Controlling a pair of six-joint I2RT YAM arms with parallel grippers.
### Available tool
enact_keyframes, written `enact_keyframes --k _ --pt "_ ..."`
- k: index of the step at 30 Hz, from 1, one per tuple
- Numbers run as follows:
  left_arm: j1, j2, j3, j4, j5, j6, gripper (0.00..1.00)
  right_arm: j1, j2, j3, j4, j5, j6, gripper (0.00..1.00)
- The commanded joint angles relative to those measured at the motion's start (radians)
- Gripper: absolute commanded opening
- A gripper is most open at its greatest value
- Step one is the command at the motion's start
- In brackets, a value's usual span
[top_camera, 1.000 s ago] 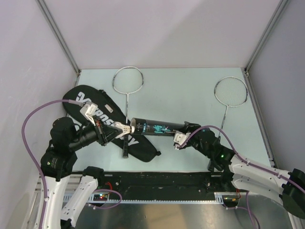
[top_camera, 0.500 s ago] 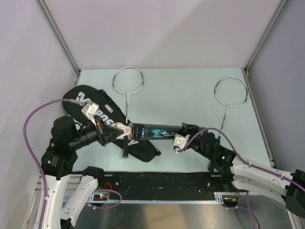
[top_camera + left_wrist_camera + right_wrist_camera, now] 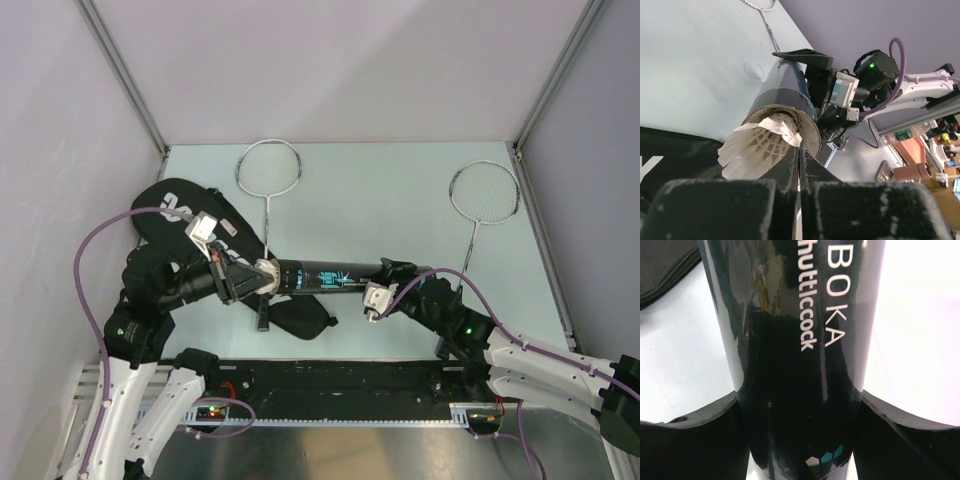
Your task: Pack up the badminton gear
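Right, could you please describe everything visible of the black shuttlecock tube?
The tube is a long, glossy black cylinder with white lettering reading "shuttlecock" and teal marks. It lies roughly level, apparently held above the table, its left end over the racket bag. The fingers of the right gripper clamp its right end from both sides. Its left mouth is open, a white feather shuttlecock partly inside, with the shut left gripper at the rim.

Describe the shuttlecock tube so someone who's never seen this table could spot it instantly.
Look above the table, between the arms. The tube is the long cylinder held between them: the right claw clamps one end, the left claw holds a white shuttlecock at its open end. Unlike the flat bag nearby, it's round and glossy.
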Motion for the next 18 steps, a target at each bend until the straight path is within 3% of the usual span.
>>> enact_keyframes --k 1,9,18 --pt "-0.067 0.005 -0.042 0.172 -0.008 -0.098 0.00 0.013 0.000 0.061 0.088 -0.011 -0.015 0.27" --pt "-0.170 0.038 -0.105 0.295 -0.079 -0.162 0.00 0.024 0.026 0.066 0.133 -0.020 -0.017 0.26" --pt "-0.230 0.050 -0.151 0.329 -0.144 -0.172 0.00 0.025 0.043 0.066 0.193 -0.050 0.002 0.25"
